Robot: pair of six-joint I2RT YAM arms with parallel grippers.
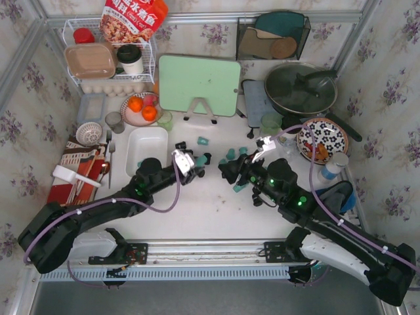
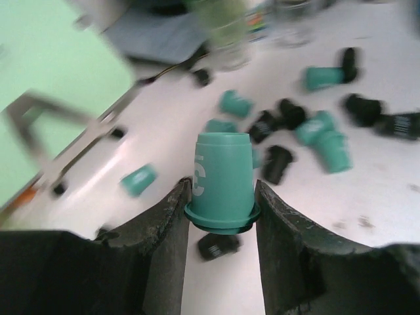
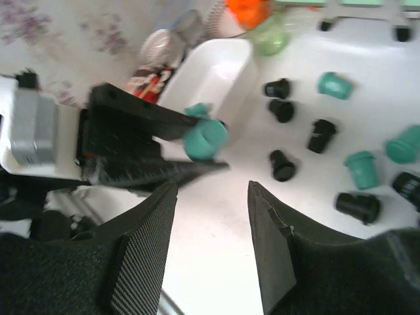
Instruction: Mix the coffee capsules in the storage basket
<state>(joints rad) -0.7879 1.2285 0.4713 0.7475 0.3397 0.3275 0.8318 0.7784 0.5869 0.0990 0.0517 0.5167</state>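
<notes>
Findings: observed left hand (image 2: 222, 205) clamped on one teal capsule (image 2: 223, 177), gripped near the wide rim end, narrow end pointing out past the fingertips. Found right hand (image 3: 210, 190) apart and holding nothing, just beside the left hand at its 3 o'clock in the top view. Located storage basket (image 1: 148, 139) on the counter (image 1: 197, 210) at 9 o'clock of the left hand, near but not under it. Noted other coffee capsules (image 1: 233, 155), teal and black, scattered on the counter from 12 to 3 o'clock of the left hand, outside the basket. Could not confirm basket contents. Judged step in hand as carrying the held capsule over to the basket. Recommended holding the clamp until fully past the near wall, releasing low over the basket floor to prevent bounce-out, and keeping the right hand off the travel path. Recommended alternating teal and black on later picks for a proper mix.
</notes>
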